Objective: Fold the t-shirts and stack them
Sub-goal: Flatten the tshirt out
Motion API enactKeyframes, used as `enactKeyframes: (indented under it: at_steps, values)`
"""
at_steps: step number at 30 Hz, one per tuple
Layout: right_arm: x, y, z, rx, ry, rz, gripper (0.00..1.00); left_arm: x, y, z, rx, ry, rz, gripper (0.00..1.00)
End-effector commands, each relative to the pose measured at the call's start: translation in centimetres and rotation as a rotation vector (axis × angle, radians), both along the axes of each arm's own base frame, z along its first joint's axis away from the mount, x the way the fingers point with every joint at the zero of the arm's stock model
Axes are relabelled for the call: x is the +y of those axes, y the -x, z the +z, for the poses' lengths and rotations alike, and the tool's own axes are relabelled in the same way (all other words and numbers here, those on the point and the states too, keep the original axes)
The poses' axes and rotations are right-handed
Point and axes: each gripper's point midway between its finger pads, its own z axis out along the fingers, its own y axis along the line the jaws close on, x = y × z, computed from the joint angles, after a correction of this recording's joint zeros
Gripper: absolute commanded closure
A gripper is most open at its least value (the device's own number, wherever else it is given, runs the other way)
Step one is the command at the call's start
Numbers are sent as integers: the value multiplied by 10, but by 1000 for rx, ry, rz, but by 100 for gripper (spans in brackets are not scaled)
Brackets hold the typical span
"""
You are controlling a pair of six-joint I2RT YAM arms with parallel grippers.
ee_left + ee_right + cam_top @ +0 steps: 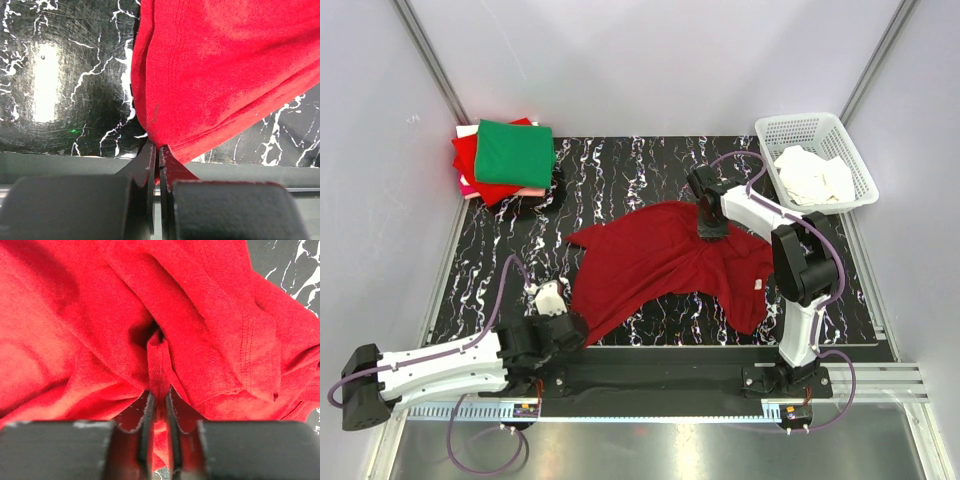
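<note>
A black table top [620, 170] veined with white like marble is filling the floor of a pale, plain-walled booth [650, 60], and it is glaring under the lamp in the left wrist view. At the far right corner a white plastic lattice basket [817, 125] is sitting with crumpled white cloth [812, 178] inside it. At the far left corner a folded stack is resting: a green t-shirt [515, 150] on top, a bright red t-shirt [470, 160] under it, and a pink edge [525, 192] peeking out below.

The crimson t-shirt [670, 265] is lying spread and rumpled across the middle of the table top, soft knit cloth with stitched hems. The left gripper [575, 325] is pinching the shirt's near-left corner, jaws closed tight on the hem. The right gripper [710, 228] is pressing down at the shirt's far edge, jaws narrow and nipping a raised ridge of the fabric between them.
</note>
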Motion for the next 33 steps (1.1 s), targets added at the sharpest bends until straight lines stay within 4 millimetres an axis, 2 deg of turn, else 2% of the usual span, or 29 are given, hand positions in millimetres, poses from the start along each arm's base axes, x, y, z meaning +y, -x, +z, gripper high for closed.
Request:
enactKeyframes:
  at_steps: [1, 3, 8, 11, 16, 18, 26, 33]
  values:
    - [1, -7, 25, -62, -32, -6, 85, -2, -10, 5, -53, -4, 13, 100]
    - [-2, -3, 28, -59, -22, -9, 83, -2, -11, 5, -54, -8, 14, 100]
    - [-8, 3, 45, -83, -20, -14, 71, -3, -11, 6, -56, -11, 15, 100]
    - [-10, 6, 49, -89, -19, -13, 70, -3, -11, 6, -56, -9, 16, 100]
    - [-10, 10, 50, -91, -31, -8, 76, -2, -12, 6, -55, -13, 19, 100]
    - [-12, 11, 47, -86, -20, -9, 73, -3, -12, 6, -56, -11, 18, 100]
    - [-7, -10, 54, -114, -8, 4, 58, -3, -12, 6, -55, -14, 16, 100]
    - [-12, -33, 49, -107, 15, 4, 57, -3, -12, 6, -54, -21, 15, 100]
